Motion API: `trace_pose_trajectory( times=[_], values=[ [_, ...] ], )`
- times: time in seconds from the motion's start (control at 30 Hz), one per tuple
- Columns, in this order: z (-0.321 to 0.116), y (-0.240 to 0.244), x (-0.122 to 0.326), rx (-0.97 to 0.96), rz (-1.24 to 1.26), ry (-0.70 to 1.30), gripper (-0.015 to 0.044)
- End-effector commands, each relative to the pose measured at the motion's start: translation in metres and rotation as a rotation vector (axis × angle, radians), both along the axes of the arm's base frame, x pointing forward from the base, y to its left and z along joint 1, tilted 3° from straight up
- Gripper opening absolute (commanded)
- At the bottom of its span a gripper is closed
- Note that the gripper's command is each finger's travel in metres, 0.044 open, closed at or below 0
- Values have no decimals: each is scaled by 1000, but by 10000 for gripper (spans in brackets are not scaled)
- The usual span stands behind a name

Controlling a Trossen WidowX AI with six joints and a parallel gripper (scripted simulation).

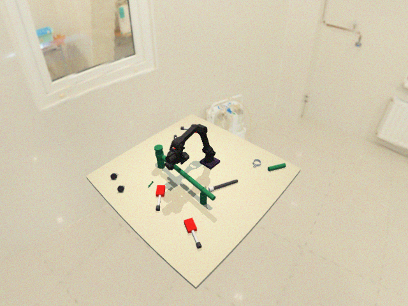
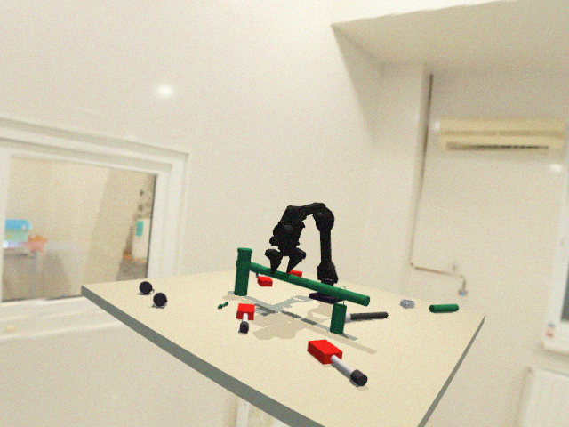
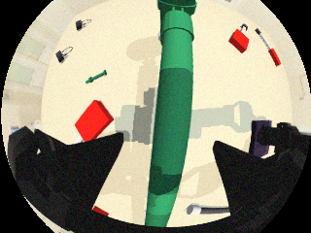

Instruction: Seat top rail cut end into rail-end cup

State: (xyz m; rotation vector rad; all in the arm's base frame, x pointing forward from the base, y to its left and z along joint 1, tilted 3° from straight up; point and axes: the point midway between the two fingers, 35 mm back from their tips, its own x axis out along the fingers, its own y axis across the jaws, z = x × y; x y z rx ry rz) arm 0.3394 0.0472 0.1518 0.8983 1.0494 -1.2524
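Note:
The green rail slopes slightly between the big green post and the short post, whose thin loop goes around it. In the wrist view the rail's far end is inside the mouth of the cup at the big post. How deep it sits is hidden. The band is up near the post cap. My gripper is open wide, one finger on each side of the rail. The wrist view shows gaps between both fingertips and the rail; the top view hides the fingertips.
Red blocks with handles lie in front of the rail, one nearer and one further left. A dark bar lies behind the short post. A ring clamp and short green tube lie right.

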Motion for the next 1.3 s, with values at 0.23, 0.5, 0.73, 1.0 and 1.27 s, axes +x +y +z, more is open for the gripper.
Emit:
trace_pose_trajectory(
  times=[0.23,0.5,0.73,1.0,1.27],
  values=[
    [36,17,-4,9,36,-35,440],
    [46,20,-5,12,47,-46,440],
    [46,20,-5,12,47,-46,440],
    [46,20,-5,12,47,-46,440],
    [46,20,-5,12,47,-46,440]
  ],
)
